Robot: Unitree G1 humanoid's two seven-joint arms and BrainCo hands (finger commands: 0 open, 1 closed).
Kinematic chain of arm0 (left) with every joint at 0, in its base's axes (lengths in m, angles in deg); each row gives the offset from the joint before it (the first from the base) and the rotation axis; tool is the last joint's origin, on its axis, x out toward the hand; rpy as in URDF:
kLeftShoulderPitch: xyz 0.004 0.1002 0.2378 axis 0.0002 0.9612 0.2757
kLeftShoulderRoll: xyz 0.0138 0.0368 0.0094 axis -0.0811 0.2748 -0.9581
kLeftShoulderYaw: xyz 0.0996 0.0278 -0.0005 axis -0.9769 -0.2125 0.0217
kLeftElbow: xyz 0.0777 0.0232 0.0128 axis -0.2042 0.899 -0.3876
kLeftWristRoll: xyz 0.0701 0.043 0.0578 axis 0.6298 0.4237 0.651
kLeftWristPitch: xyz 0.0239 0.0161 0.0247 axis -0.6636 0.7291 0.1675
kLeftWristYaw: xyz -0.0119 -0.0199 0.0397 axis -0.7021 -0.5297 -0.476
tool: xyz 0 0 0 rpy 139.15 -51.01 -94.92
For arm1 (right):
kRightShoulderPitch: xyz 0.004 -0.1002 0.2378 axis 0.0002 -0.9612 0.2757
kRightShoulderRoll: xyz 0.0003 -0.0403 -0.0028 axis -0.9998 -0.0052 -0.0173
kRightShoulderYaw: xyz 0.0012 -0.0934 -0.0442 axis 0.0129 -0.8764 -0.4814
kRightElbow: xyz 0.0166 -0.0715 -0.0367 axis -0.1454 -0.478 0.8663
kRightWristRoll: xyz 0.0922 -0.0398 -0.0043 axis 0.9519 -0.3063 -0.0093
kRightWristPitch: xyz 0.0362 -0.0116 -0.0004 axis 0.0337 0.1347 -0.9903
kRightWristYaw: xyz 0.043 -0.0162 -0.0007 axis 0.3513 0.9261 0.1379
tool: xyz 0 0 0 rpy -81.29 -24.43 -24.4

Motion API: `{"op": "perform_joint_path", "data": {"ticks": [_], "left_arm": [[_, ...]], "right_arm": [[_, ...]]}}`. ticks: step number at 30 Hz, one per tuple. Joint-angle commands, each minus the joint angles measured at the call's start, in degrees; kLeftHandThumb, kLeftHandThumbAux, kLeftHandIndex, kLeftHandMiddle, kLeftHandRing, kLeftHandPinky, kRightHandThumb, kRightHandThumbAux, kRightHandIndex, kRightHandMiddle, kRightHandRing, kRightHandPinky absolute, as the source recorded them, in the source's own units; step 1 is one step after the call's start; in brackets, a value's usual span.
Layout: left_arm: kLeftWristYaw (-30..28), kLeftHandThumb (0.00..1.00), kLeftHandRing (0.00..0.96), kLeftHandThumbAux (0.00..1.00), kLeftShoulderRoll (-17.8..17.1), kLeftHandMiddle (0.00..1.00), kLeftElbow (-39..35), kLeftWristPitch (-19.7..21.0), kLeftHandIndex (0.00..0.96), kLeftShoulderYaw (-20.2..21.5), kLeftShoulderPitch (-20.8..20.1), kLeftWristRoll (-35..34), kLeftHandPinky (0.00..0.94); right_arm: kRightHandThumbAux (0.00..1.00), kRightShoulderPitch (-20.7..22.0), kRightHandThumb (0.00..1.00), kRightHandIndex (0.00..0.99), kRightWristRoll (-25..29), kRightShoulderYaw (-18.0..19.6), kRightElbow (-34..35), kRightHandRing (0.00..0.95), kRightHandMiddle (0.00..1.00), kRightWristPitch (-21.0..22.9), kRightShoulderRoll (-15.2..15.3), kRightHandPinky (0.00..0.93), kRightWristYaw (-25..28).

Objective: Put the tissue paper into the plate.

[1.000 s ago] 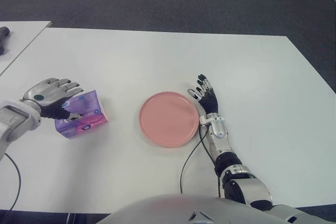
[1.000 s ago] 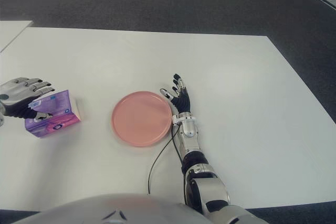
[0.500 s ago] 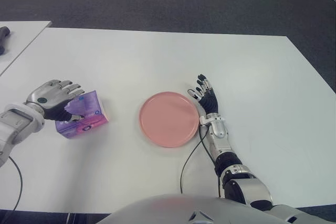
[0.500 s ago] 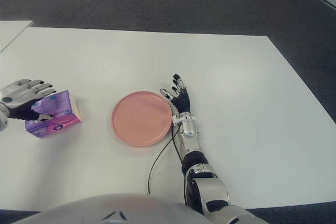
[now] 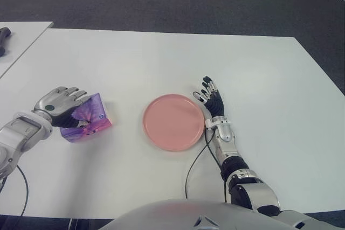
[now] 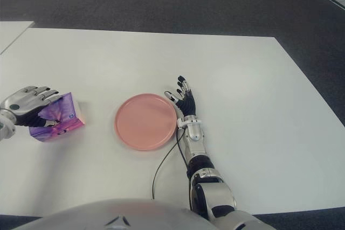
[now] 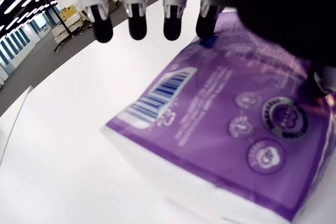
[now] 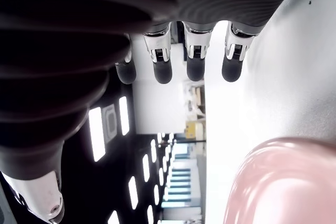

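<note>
Your left hand curls its fingers over the tissue pack, well apart from the plate; a loose grip could drop it, while the right hand shows spread beside the plate.

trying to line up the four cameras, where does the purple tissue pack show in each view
Left eye view: the purple plastic-wrapped tissue pack sits at the left, under the left hand.
Right eye view: at the far left, same hand over it.
Left wrist view: fills the centre and lower right, below the fingers.
Right wrist view: not in it.
Shared landmark: the round pink plate, also in the right wrist view.
</note>
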Motion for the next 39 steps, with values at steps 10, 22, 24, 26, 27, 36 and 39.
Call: {"op": "perform_joint_path", "data": {"ticks": [10, 22, 24, 26, 27, 36, 39], "left_arm": [[2.8, 0.018, 0.000, 0.216, 1.8, 0.000, 2.7, -0.4, 0.000, -4.9, 0.6, 1.1, 0.000], [3.5, 0.002, 0.000, 0.210, 2.5, 0.000, 3.6, -0.1, 0.000, -7.3, 1.2, 0.4, 0.000], [2.9, 0.002, 0.000, 0.213, 2.7, 0.000, 3.4, 0.2, 0.000, -7.5, 1.4, 0.3, 0.000], [2.4, 0.004, 0.000, 0.215, 2.8, 0.000, 3.3, 0.3, 0.000, -7.7, 1.4, 0.0, 0.000], [2.0, 0.004, 0.000, 0.216, 2.8, 0.000, 3.2, 0.3, 0.000, -7.9, 1.5, -0.1, 0.000], [1.6, 0.004, 0.000, 0.216, 2.9, 0.000, 2.2, 1.2, 0.000, -8.2, 2.5, -1.0, 0.000], [1.9, 0.003, 0.000, 0.219, 3.1, 0.000, 2.1, 1.7, 0.000, -8.0, 2.8, -1.3, 0.000]], "right_arm": [[0.674, -4.1, 0.118, 0.017, 0.7, 0.9, -3.1, 0.018, 0.019, 2.3, 0.8, 0.060, 0.4], [0.674, -4.4, 0.118, 0.017, 0.8, 0.9, -2.7, 0.018, 0.019, 2.3, 0.8, 0.060, 0.5], [0.674, -4.4, 0.118, 0.017, 0.8, 0.8, -2.6, 0.018, 0.019, 2.3, 0.8, 0.060, 0.5], [0.674, -4.5, 0.118, 0.017, 0.8, 0.8, -2.6, 0.018, 0.019, 2.2, 0.8, 0.060, 0.5], [0.674, -4.5, 0.118, 0.017, 0.8, 0.8, -2.6, 0.018, 0.019, 2.2, 0.8, 0.060, 0.5], [0.674, -4.7, 0.118, 0.017, 0.7, 0.8, -2.2, 0.018, 0.019, 2.3, 0.8, 0.060, 0.5], [0.674, -4.8, 0.118, 0.017, 0.7, 0.8, -2.2, 0.018, 0.019, 2.3, 0.7, 0.060, 0.5]]}}
